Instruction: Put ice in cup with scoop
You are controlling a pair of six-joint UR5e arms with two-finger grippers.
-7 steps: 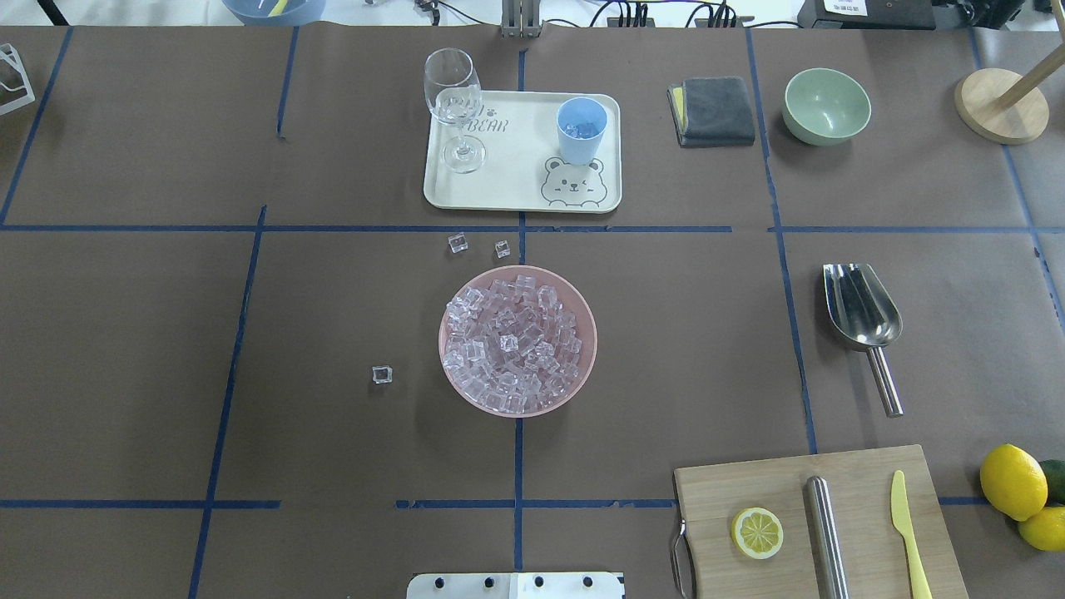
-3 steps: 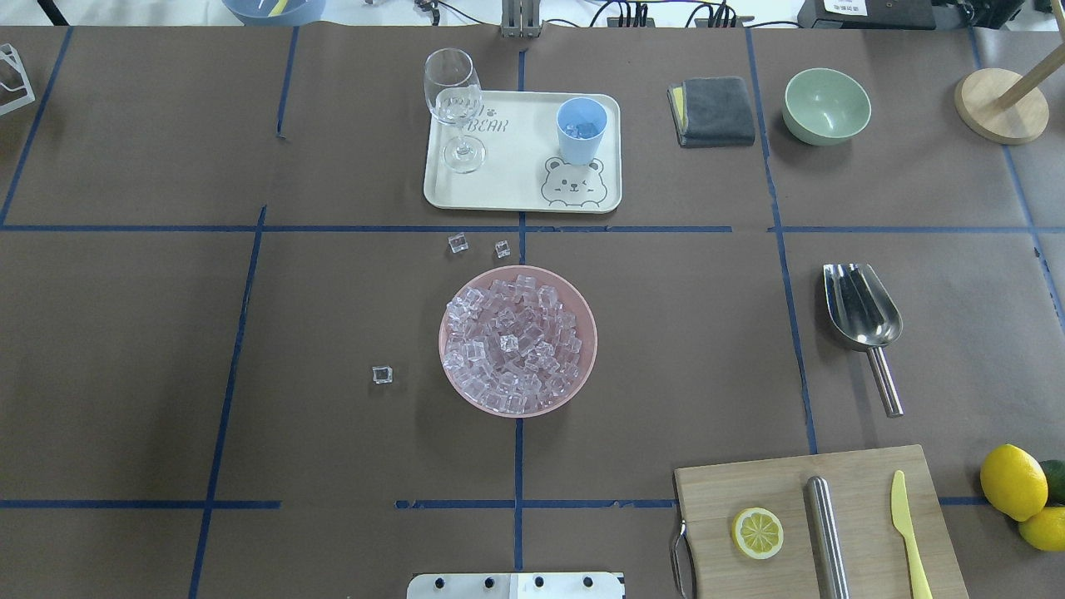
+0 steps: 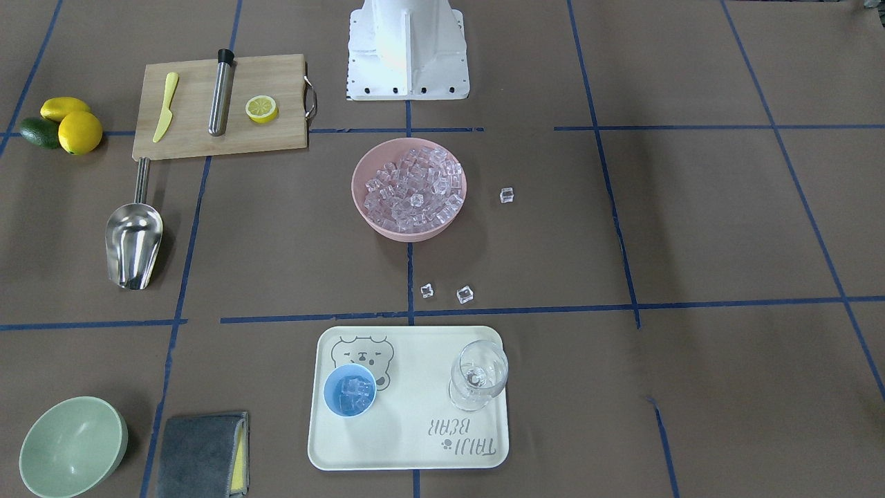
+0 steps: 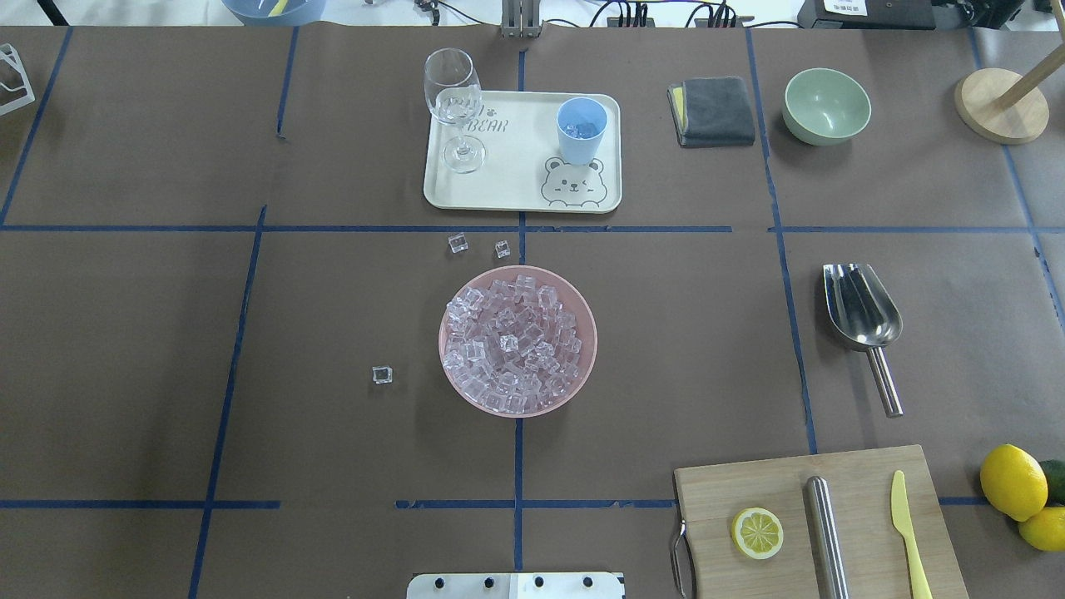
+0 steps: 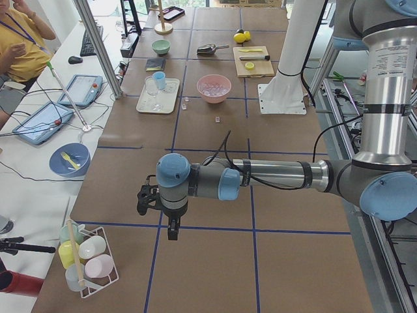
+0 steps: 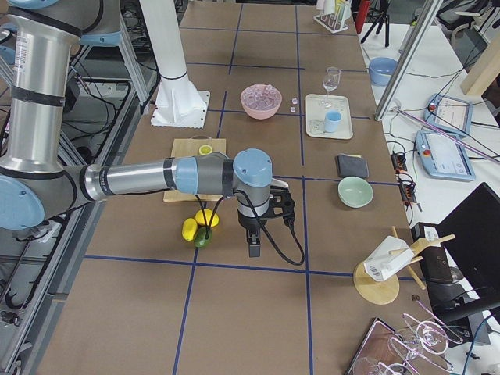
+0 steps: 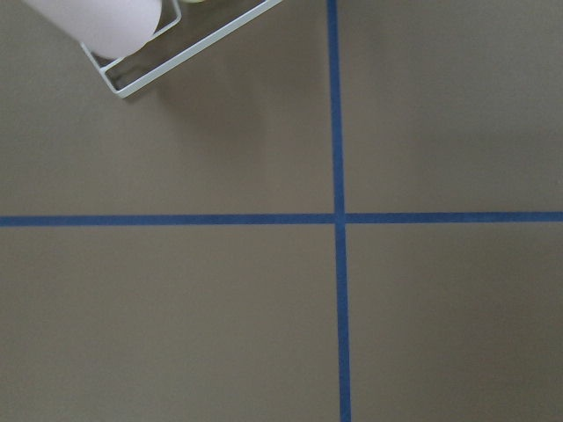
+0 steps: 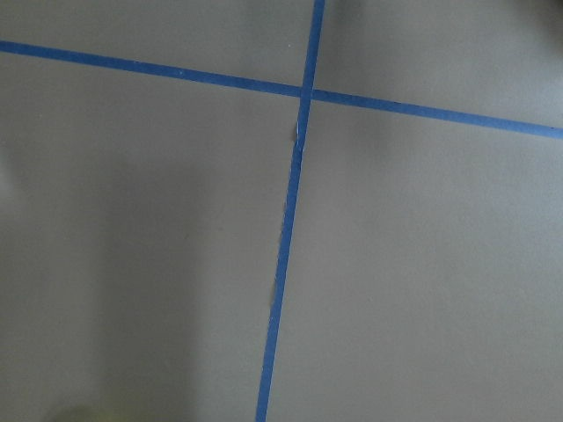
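Scoop point(image 4: 863, 316) flat on the surface point(image 4: 125, 349), right of centre, trough facing up, rod handle pointing toward the robot; nothing touches it

Ice point(image 4: 512, 343) heaped in pink bowl point(image 3: 408, 234) mid-surface; a few cubes inside the light-blue cup point(image 4: 578, 148); three loose cubes on the paper, one point(image 4: 382, 375) left of the bowl, two point(image 4: 458, 243) between bowl and tray

Cup upright on cream bear tray point(image 4: 516, 179), wine glass point(image 4: 453, 91) at the tray's other end

Right pincer point(image 6: 254, 244) hangs over the right end of the surface, just past the lemons point(image 6: 199, 223), well apart from scoop and cup; left pincer point(image 5: 172, 229) over the far left end near a wire rack of cups point(image 5: 88, 261). Both seen from the side only; cannot tell how far either is spread, and neither appears to carry anything

Surface: brown paper gridded with blue tape. Cutting board point(image 4: 815, 516) with half lemon, steel cylinder, yellow knife; green bowl point(image 4: 826, 106); grey cloth point(image 4: 715, 111). Person in yellow at a side desk with tablets
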